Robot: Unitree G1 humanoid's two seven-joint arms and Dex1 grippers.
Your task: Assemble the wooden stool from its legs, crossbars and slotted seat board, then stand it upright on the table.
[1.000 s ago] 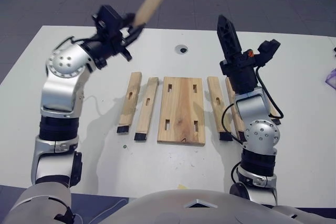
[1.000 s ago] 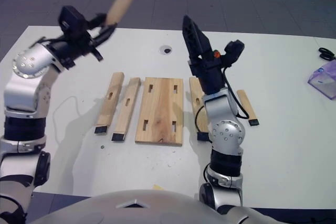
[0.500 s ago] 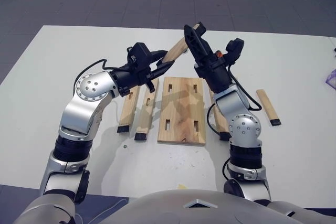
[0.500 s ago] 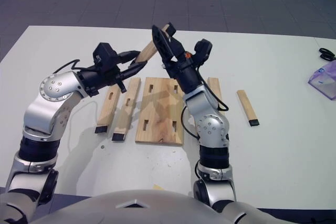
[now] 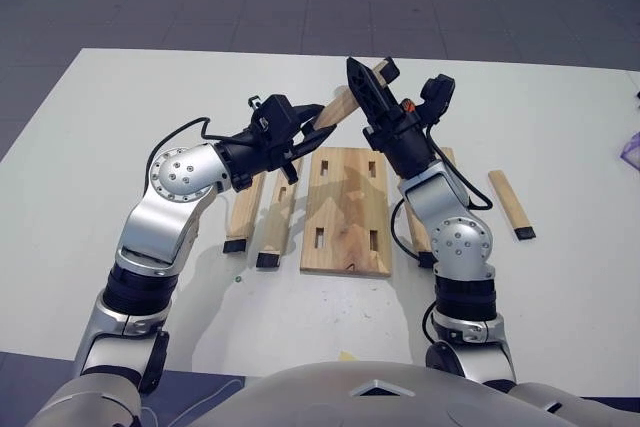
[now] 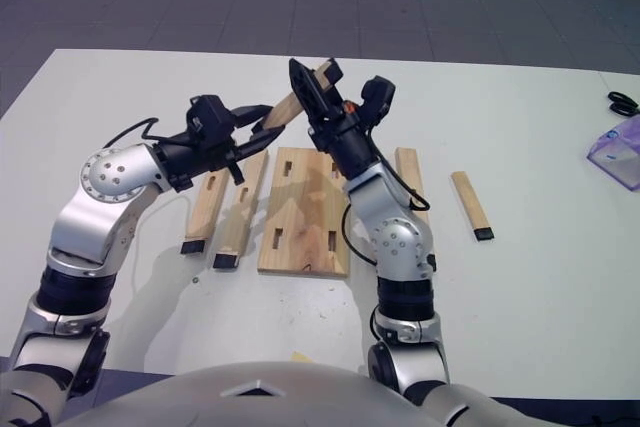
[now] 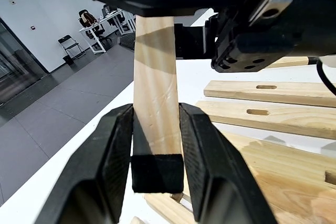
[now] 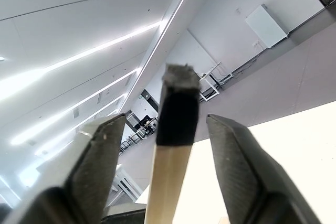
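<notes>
**First:** Where is the piece the robot is working with?

**Second:** A pale wooden leg with black caps at its ends (image 5: 341, 105) is up in the air. It is tilted above the far end of the flat wooden seat board with four slots (image 5: 346, 209). The left hand (image 5: 303, 131) is clamped on the leg near its lower cap. The right hand (image 5: 366, 83) has its fingers apart around the upper cap, with a gap on each side, so it grips nothing.

**First:** What could go wrong from here?

**Second:** It looks like a pass from one hand to the other. If the left hand lets go before the right hand closes, the leg would drop onto the seat board and could knock it askew. A grip taken only at the capped tip might let the long leg swing down. The two hands are also very near each other and could bump.

**First:** What else is around?

**Second:** On the white desk (image 5: 150, 97), two pale slotted bars with black ends (image 5: 241, 212) lie side by side just left of the seat board. A third slotted bar (image 6: 407, 165) lies just right of it, partly hidden under the right arm, which stands in the way of reaching it. A shorter black-tipped wooden stick (image 5: 509, 203) lies farther right, apart. A purple object (image 6: 614, 151) sits at the desk's right edge.
</notes>
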